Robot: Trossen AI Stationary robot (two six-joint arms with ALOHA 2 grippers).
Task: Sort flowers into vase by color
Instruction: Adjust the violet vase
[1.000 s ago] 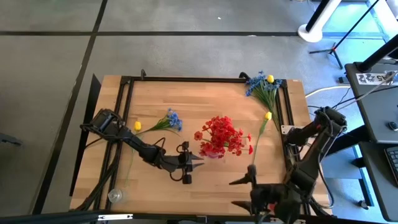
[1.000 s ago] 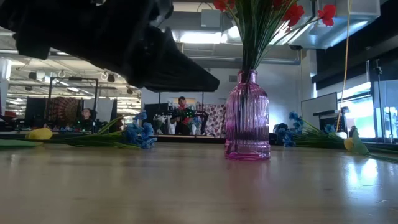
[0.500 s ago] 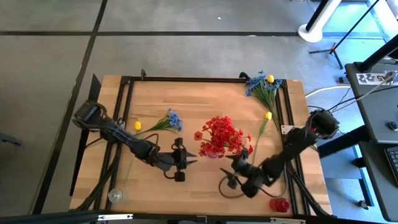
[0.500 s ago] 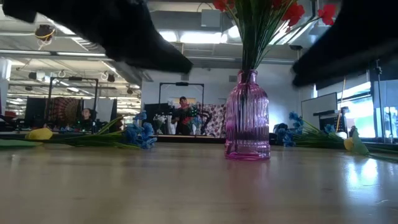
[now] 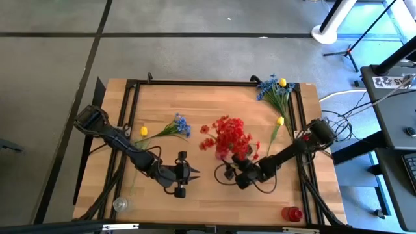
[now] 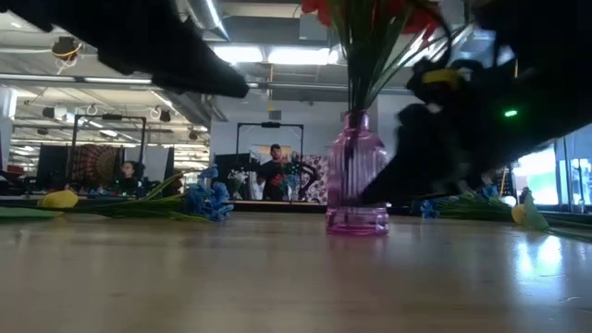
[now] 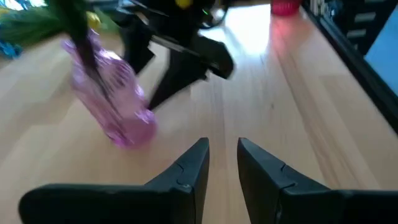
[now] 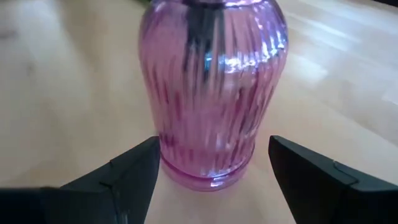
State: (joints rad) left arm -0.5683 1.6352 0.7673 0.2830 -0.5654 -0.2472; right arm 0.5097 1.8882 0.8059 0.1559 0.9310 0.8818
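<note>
A pink ribbed glass vase (image 8: 211, 93) (image 6: 356, 185) stands upright on its foot on the wooden table and holds red flowers (image 5: 229, 135). My right gripper (image 5: 231, 170) is open, one finger on each side of the vase's base (image 8: 208, 174). My left gripper (image 5: 195, 173) (image 7: 224, 146) hovers to the vase's left, narrowly open, with nothing between its fingers. A blue sprig (image 5: 177, 126) with a yellow bud (image 5: 143, 131) lies flat at the left. A blue and yellow bunch (image 5: 276, 91) lies at the far right corner. My right gripper has one finger (image 8: 140, 162) against the vase's lower wall (image 8: 163, 146), just above the foot. The other finger (image 8: 292, 162) stands a little clear of the glass. The fingers come slanting down from the table's right side. The vase stays upright on the table.
A yellow-headed stem (image 5: 278, 125) lies just right of the vase. A small red object (image 5: 291, 213) sits near the front right edge and a small clear glass (image 5: 119, 205) near the front left. A black frame (image 5: 133, 104) borders the table. People show in the room beyond.
My right gripper has come down from the near right edge and swung toward the vase, rolling as it went, and now stands astride its base. The vase has slid a little and its red flowers have swayed. My left gripper has drawn back from the vase toward the left and risen slightly.
</note>
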